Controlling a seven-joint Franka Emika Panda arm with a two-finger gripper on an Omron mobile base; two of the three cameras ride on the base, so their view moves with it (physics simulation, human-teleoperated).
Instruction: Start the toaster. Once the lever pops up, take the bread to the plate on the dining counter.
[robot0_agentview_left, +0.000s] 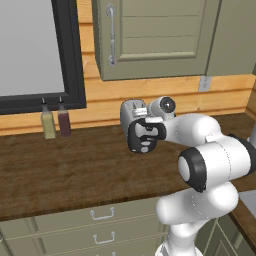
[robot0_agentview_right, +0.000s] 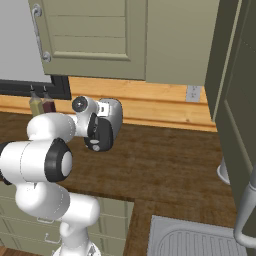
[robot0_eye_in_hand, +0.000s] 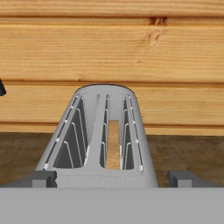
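A wall of horizontal wooden planks (robot0_agentview_left: 150, 102) backed a dark wood-grain counter (robot0_agentview_left: 75, 165). Olive-green upper cabinets (robot0_agentview_left: 155, 37) hung above it, with matching drawers (robot0_agentview_left: 100, 225) below. A black-framed window (robot0_agentview_left: 70, 55) stood at left, two bottles (robot0_agentview_left: 56, 122) beneath it; a steel sink (robot0_agentview_right: 190, 237) lay at right.

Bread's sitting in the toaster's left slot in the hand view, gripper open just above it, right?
Not quite. In the hand view the bread sits in the right slot of the toaster, not the left. The gripper is open, as you said, but at the toaster's front end, not over the bread.
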